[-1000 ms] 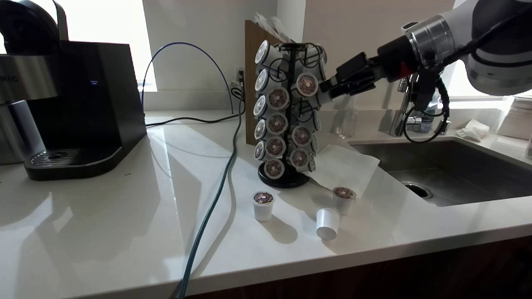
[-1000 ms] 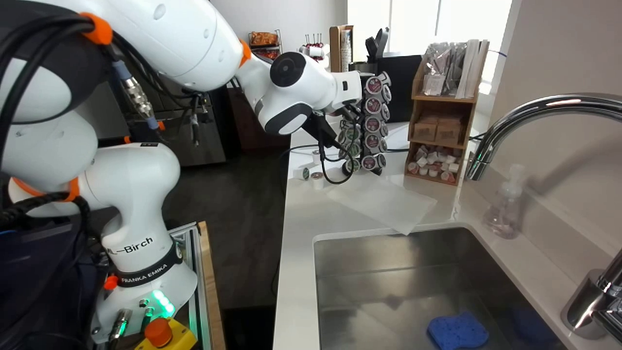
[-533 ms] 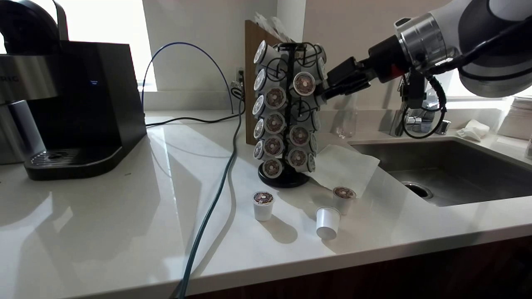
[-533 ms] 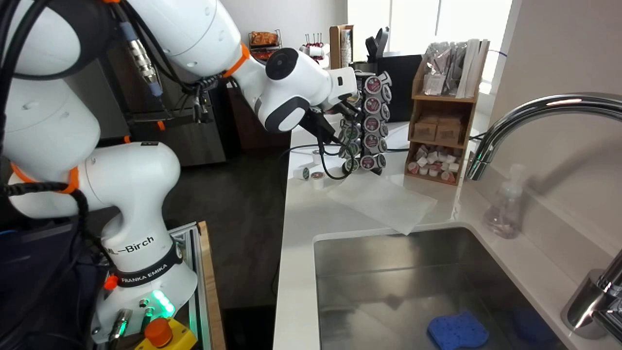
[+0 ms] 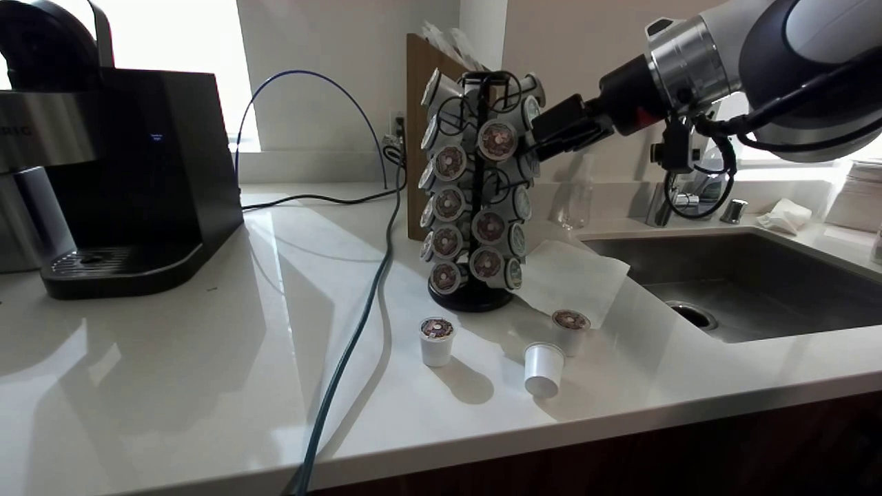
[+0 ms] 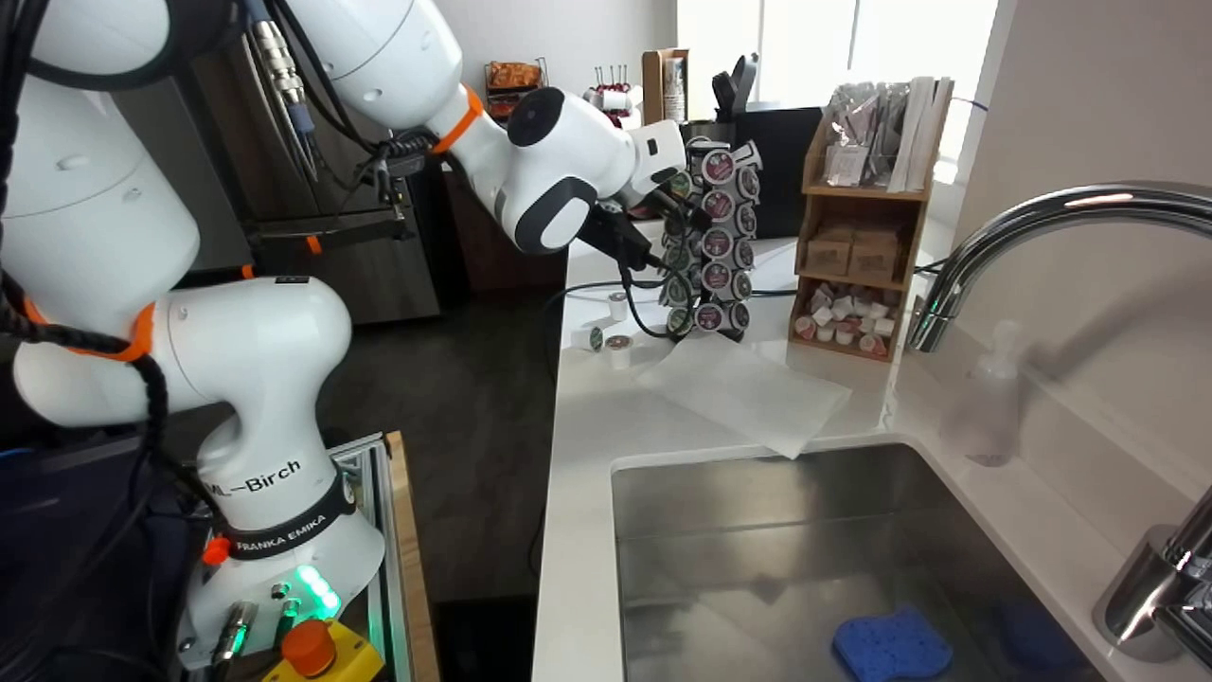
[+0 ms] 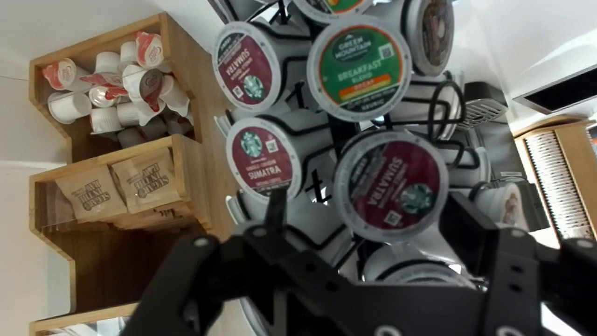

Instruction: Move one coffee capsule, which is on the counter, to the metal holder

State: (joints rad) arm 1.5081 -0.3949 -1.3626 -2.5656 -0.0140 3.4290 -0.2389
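- Gripper (image 7: 367,205) stands wide, its fingers on either side of a Sumatra capsule (image 7: 389,186) at the metal holder (image 5: 473,301).
- Grey-brown coffee capsule (image 5: 570,339) stands upright on the tabletop (image 5: 207,386), near the holder.
- White-bodied capsule (image 5: 544,370) lies on its side just beside it.
- Black coffee machine (image 5: 151,165) stands well apart.

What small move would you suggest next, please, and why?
Perhaps ease the jaws straight back from the metal holder: the wrist view shows them open either side of a Sumatra pod rather than clamped, so a sideways shift might knock it.
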